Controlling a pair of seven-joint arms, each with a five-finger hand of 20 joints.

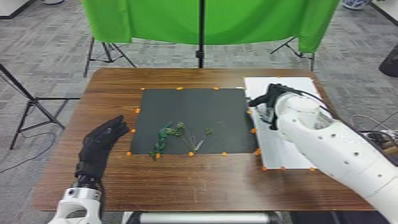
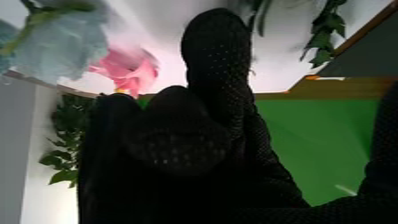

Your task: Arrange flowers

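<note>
Green sprigs on the dark mat, set on the brown surface. Lie well apart from the right hand, to its left and nearer the robot. Run roughly near to far: leafiest one at the left, slightly slanted, with thin stems fanning out beside it. Lie closer to the left hand, just off the mat's left edge, palm low and fingers relaxed, nearly straight, holding nothing. Hangs over the far part of the white board, the right hand; can't tell from here whether it grips anything.

In the right wrist view, close by the glove, a pink flower with soft, folded petals, and a pale blue flower, broad and ruffled. Deep green leaves too, bunched, plus a leafy stem. For the sprigs, probably needs a leftward, nearer reach from the right, then a pinch across the stems.
</note>
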